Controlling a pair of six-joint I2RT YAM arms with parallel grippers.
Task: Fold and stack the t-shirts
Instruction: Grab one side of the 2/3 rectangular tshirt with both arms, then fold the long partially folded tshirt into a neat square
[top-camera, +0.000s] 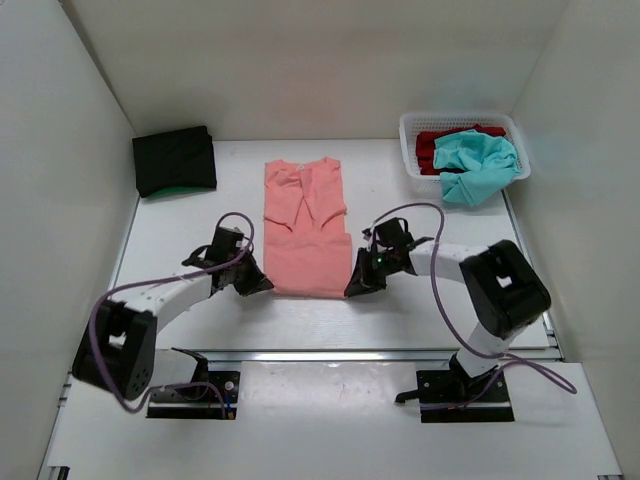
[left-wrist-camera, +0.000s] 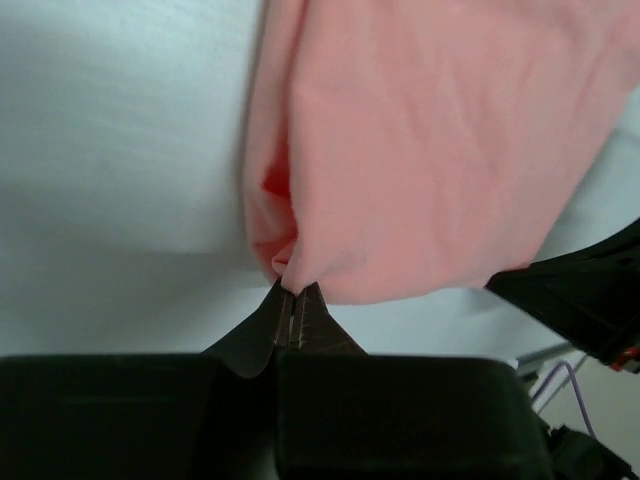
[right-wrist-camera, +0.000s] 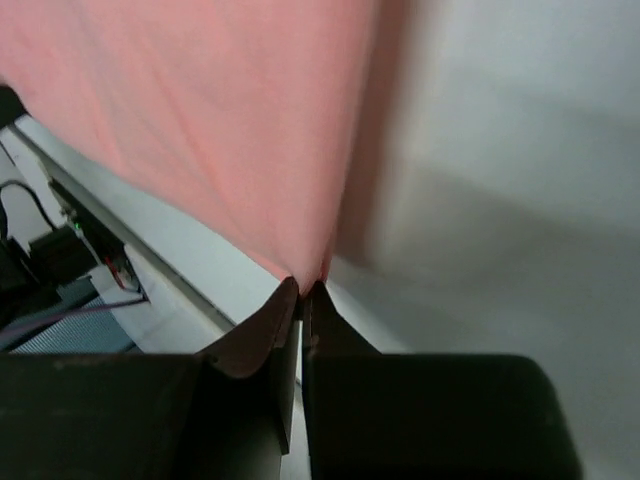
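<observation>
The robot is working on the salmon-pink t-shirt, which is lying flat in the middle of the table with its collar toward the far wall and both sleeves already turned in over the body. The left gripper is pinching the near left corner of the hem, its jaws clenched on a small bunch of cloth. The right gripper is doing the same at the near right corner, jaws closed tight on the very tip of the fabric. The step in hand appears to be a straightening pull, drawing the hem toward the bases. The next move is calling for both arms to pull together toward the bases at matching height and pace. They then need to lay the hem flat and let it go without pulling the tucked sleeves open, since uneven travel would probably skew the shirt. A folded black t-shirt is sitting at the far left with a green edge showing beneath it, likely the stack. The teal t-shirt and the red t-shirt are waiting in the white basket at the far right.
</observation>
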